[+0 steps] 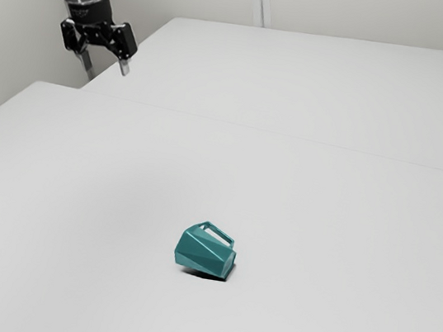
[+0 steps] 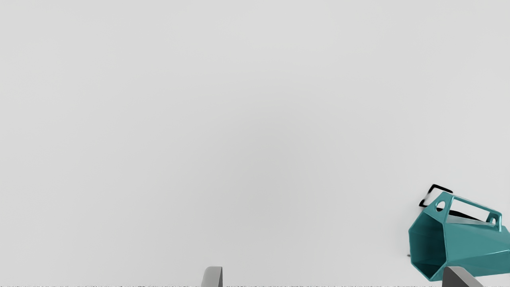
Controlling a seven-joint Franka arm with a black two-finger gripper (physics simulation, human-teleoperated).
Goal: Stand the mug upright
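The mug (image 1: pixel 205 252) lies on its side on the surface (image 1: pixel 346 226), its narrower base toward the exterior view's right, so the upright pose is not reached: gripping it, turning it and standing it on that base are what remain, as I judge it. The gripper (image 2: pixel 335 276) is well apart from it, its jaws wide (and empty).
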